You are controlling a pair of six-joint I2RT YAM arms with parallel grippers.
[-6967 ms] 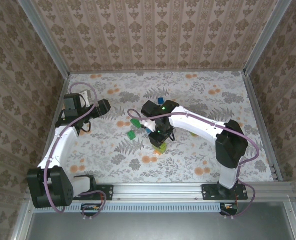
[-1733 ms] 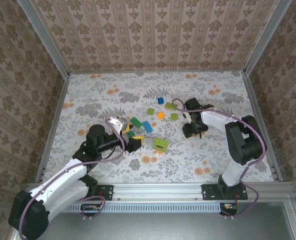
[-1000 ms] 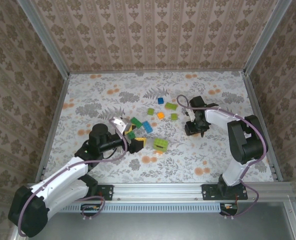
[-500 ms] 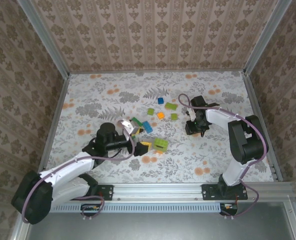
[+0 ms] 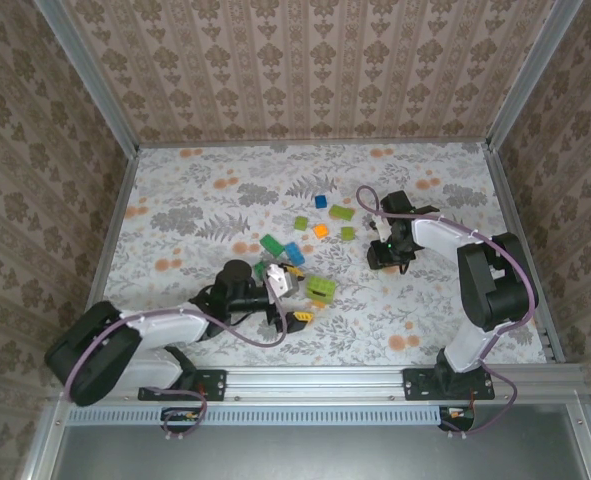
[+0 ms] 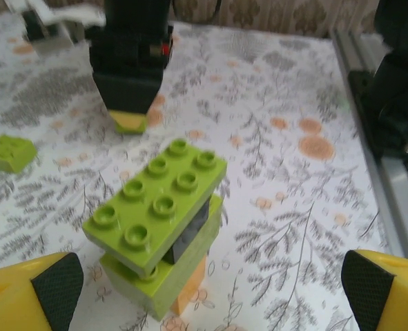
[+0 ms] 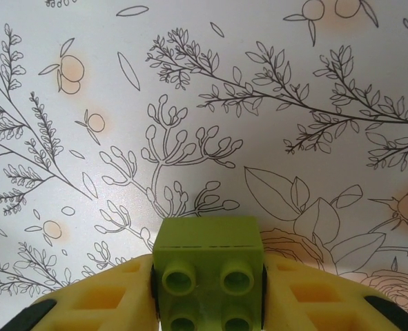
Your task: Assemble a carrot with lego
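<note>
Carrot [image 6: 159, 221] is standing upright, orange tip down, studs up, just ahead of wide-open left hand [image 6: 210, 284]; right hand [image 7: 209, 293] is pinching lime-green brick [image 7: 209, 241].

Carrot [image 6: 155, 207] orange tip mostly hidden under bricks; lime brick [image 7: 207, 241] in right gripper [image 7: 207, 296] cut by bottom edge.

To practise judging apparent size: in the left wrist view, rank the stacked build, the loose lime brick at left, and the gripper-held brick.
1. Stacked build
2. Loose lime brick
3. Held brick, though it is farther and partly hidden, so unsure
</note>
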